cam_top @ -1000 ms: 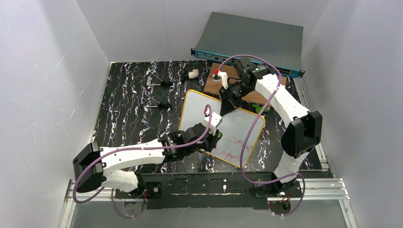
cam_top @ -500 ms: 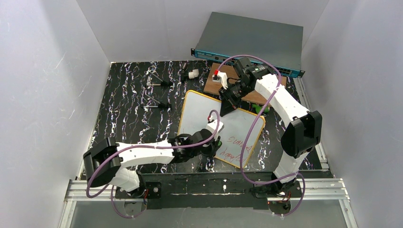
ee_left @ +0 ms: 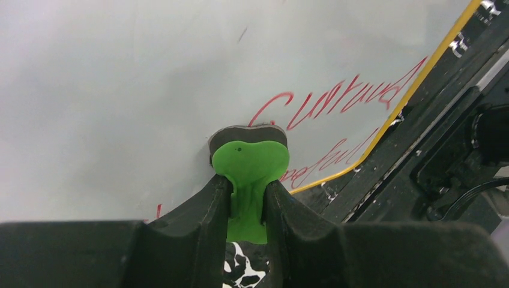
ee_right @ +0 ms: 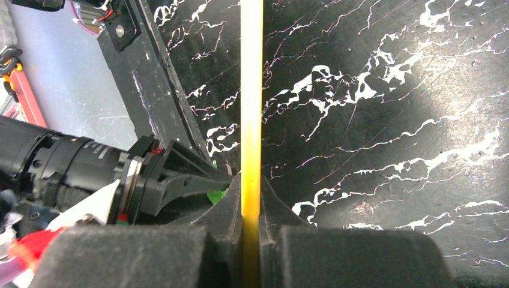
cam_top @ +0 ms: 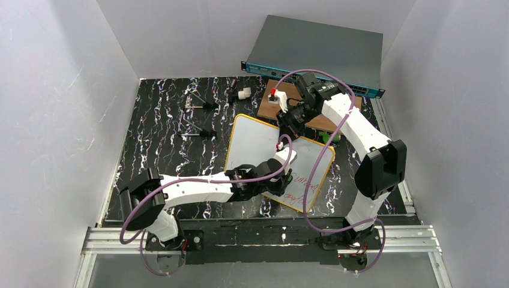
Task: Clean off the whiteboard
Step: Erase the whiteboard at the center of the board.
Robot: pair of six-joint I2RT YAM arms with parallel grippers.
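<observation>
The whiteboard (cam_top: 255, 144), white with a thin orange-yellow frame, lies tilted on the black marbled table. Red handwriting (cam_top: 305, 182) sits near its front right corner. My left gripper (cam_top: 287, 179) is shut on a green eraser (ee_left: 250, 161) whose dark pad presses on the whiteboard (ee_left: 120, 90), just left of the red handwriting (ee_left: 342, 99). In the left wrist view the left gripper (ee_left: 248, 183) pinches the eraser's stem. My right gripper (ee_right: 250, 186) is shut on the whiteboard's yellow frame (ee_right: 251, 90), at the board's far edge (cam_top: 282, 133).
A brown wooden board (cam_top: 324, 123) lies behind the whiteboard, partly under the right arm. A grey box with a teal front (cam_top: 318, 48) stands at the back. Black tools (cam_top: 201, 105) and a white piece (cam_top: 243, 93) lie at the far left of the table.
My left arm has swept the eraser rightward across the board's front part, up to the red writing. The right arm has kept its hold on the frame without moving.
</observation>
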